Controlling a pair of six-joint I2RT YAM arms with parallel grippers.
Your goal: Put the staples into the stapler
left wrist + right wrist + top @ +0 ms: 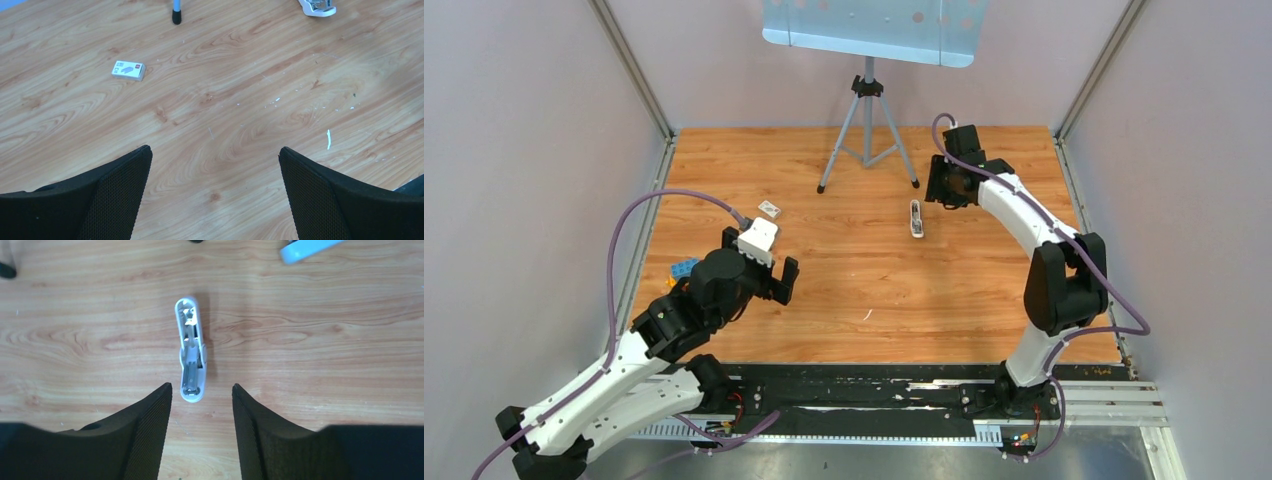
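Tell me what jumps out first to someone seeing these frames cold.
Probably the stapler, lying opened up on the wooden table just ahead of the right gripper, whose fingers stand apart without touching it. Next, the left gripper, spread wide over bare wood, with a small white carton lying further out to its left. At the far edge, a tripod carries a pale blue panel.

A robot test cell: plain lilac walls (524, 150), wooden table (864, 300) (tripod (867, 130) at back).
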